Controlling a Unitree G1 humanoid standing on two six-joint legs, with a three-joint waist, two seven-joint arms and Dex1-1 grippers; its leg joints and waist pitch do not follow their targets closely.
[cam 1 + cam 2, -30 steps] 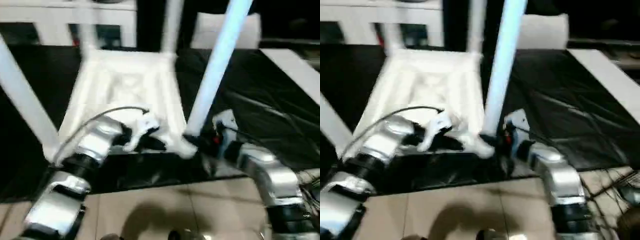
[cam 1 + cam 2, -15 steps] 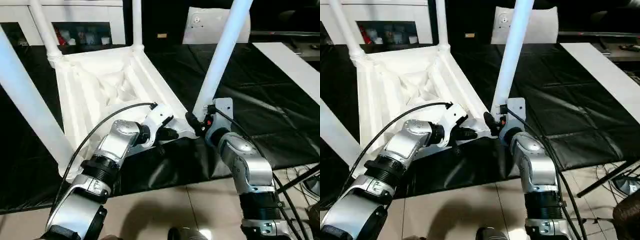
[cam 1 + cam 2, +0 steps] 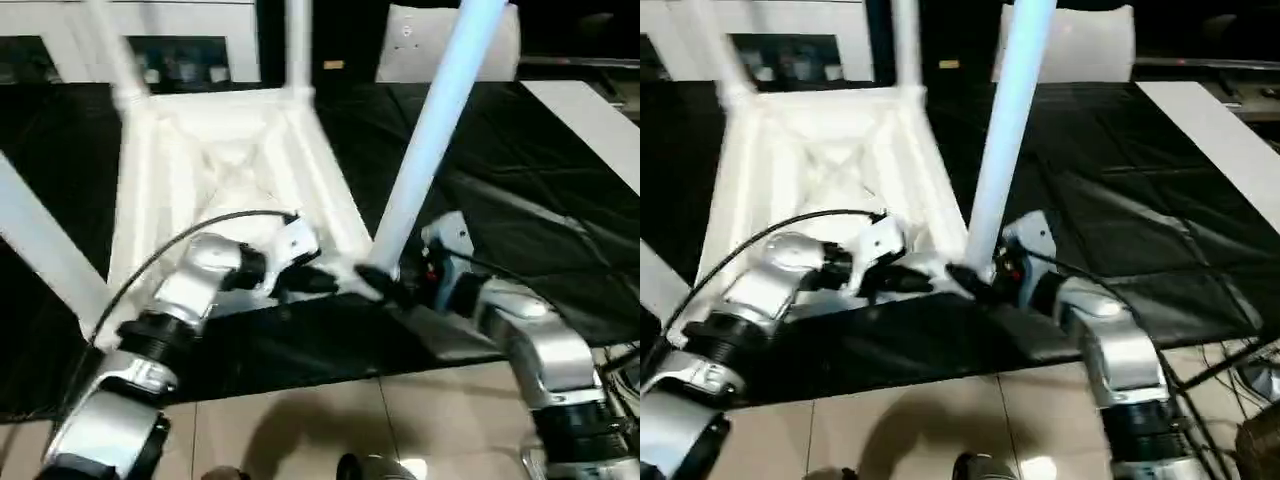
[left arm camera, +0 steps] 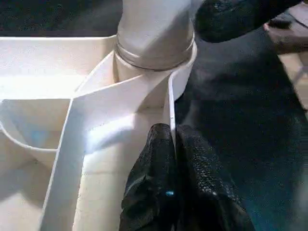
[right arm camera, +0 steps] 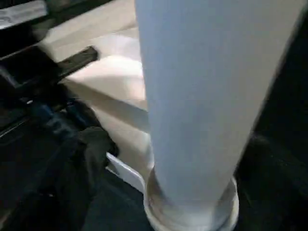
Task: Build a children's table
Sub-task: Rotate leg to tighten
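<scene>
The children's table [image 3: 225, 190] lies upside down on a black-covered work surface [image 3: 520, 180], its ribbed underside facing up and its legs standing up out of the rounded corner sockets. It sits toward the near edge of that surface, a little to the robot's left of centre, with one short side running along the near edge. Four white legs show: the near right leg [image 3: 425, 150] rises, leaning, from the socket at the table's near right corner [image 3: 370, 282]; the near left leg [image 3: 45, 245] slants up from the near left corner; two more [image 3: 297, 45] stand at the far corners (the far left one is blurred).

The left gripper [image 3: 318, 281] reaches in from the near edge, and in the left wrist view its black fingers [image 4: 159, 159] are pressed together on the thin raised rim [image 4: 170, 108] of the table, just beside the near right socket, one finger on each side of the rim wall.

The right gripper [image 3: 395, 290] is close against the base of the near right leg at that same corner. Whether its fingers are spread or closing on the leg cannot be told; in the right wrist view the leg [image 5: 202, 96] stands right in front of the camera, seated in its socket ring [image 5: 190, 211].

Past the near edge of the surface lies a pale tiled floor [image 3: 330, 420]. Beyond the far edge stands white furniture [image 3: 200, 30].
</scene>
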